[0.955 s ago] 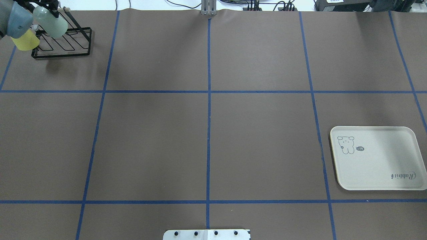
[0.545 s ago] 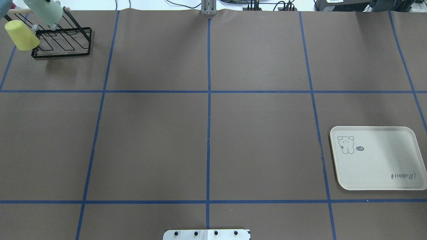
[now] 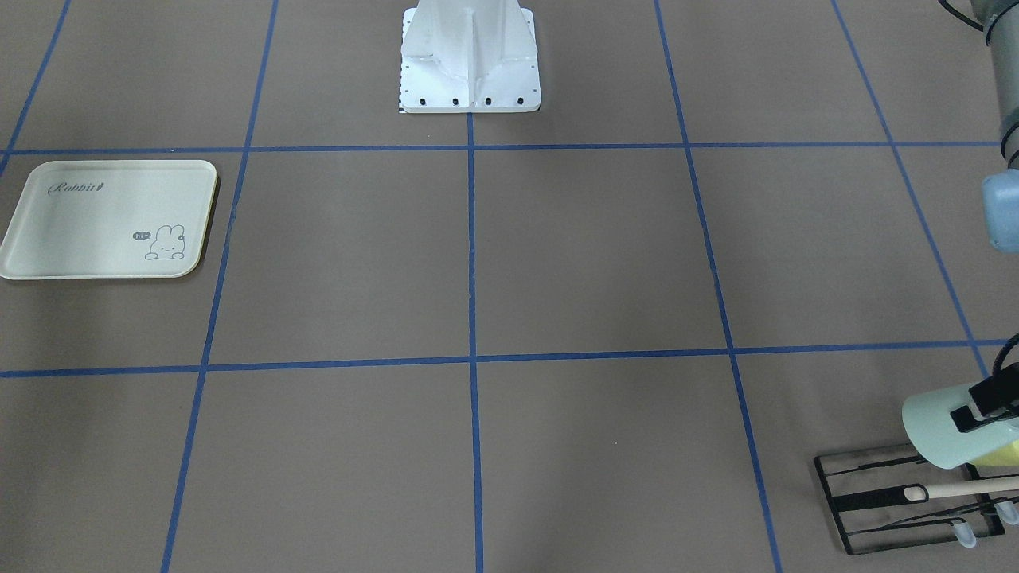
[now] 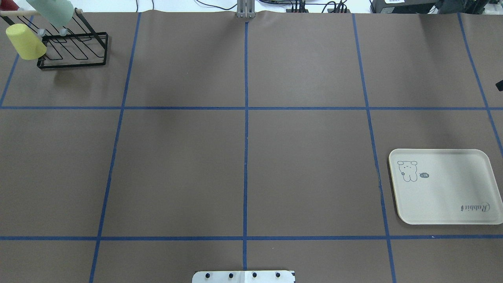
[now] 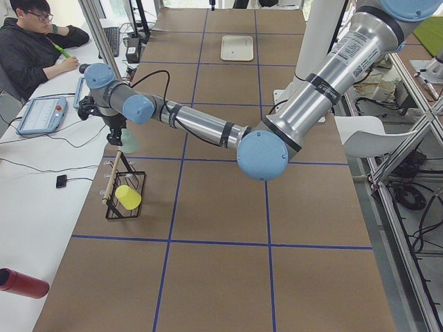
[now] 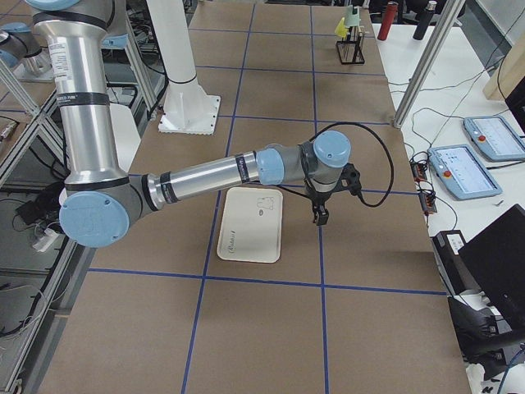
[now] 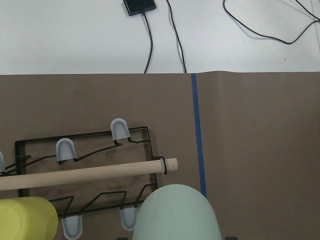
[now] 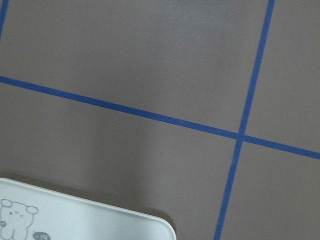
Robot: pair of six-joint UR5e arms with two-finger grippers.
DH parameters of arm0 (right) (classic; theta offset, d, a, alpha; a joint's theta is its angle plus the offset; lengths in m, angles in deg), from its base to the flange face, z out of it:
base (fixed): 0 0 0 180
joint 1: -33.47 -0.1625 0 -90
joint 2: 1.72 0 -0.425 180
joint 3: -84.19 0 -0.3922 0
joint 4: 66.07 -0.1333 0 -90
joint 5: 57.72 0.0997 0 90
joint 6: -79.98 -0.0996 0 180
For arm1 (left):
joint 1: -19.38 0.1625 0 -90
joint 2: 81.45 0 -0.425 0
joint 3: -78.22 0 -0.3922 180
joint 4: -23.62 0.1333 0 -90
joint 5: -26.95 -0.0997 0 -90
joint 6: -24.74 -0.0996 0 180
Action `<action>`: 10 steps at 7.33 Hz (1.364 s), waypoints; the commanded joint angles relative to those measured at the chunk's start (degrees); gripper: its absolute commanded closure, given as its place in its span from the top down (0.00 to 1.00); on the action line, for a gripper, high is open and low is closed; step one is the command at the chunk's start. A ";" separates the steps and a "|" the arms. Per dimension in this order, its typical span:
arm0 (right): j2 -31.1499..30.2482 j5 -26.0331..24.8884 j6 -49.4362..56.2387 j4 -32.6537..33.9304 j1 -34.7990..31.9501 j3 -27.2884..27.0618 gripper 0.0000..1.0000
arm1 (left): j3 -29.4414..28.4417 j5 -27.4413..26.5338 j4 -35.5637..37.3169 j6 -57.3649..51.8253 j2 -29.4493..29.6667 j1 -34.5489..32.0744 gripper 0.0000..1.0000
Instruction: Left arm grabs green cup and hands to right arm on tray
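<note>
Front cam: the left gripper [image 3: 978, 410] was pinching the green cup [image 3: 939, 426] at the lower right of the pic, w/ one black finger across the cup wall. The cup hung roughly vertical in the air, just over the black wire rack [image 3: 892, 509]. A yellow cup [image 3: 1005, 456] peeked out behind it, and a wooden rod [image 3: 967, 487] ran along the rack. The tray [image 3: 87, 239] lay at the opposite side of the table, well apart from the cup.

Overhead cam: the green cup [image 4: 53, 11] was in the top left corner, over the rack's far end. The yellow cup sat tilted at the rack's left end. The tray [image 4: 452, 196] lay near the right edge, w/ the rabbit drawing towards the table's centre.

Left side cam: the left arm was stretched out along the table, gripper pointing down. The cup [image 5: 129, 143] hung under it, above the rack and apart from it. A person [image 5: 31, 48] sat at the white desk beside.

Right side cam: the right gripper [image 6: 320, 215] hung near the tray's long side, over the brown table top. Whether its fingers were spread or pressed together, I cannot tell.

Left wrist cam: the cup's pale body filled the bottom middle, w/ rack and rod behind it and the yellow cup in the bottom left corner.

Right wrist cam: one tray corner w/ the drawing was at bottom left and blue tape lines [image 8: 150, 115] crossed. The fingers were not in the pic.
</note>
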 commanded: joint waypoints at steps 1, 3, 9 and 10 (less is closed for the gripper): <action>5.66 4.61 -9.09 -0.05 0.21 0.28 1.00 | 1.07 1.20 -6.37 11.66 -0.19 1.18 0.00; 9.54 4.44 -25.54 -8.50 0.56 0.19 1.00 | 2.04 1.38 -16.29 28.95 -0.19 3.02 0.00; 10.44 -14.50 -89.56 -59.57 15.82 1.95 1.00 | 18.37 1.29 -19.42 58.38 -1.77 10.75 0.00; 10.44 -19.42 -95.20 -65.99 19.68 2.03 1.00 | 19.70 1.38 -20.12 58.83 -1.77 12.85 0.00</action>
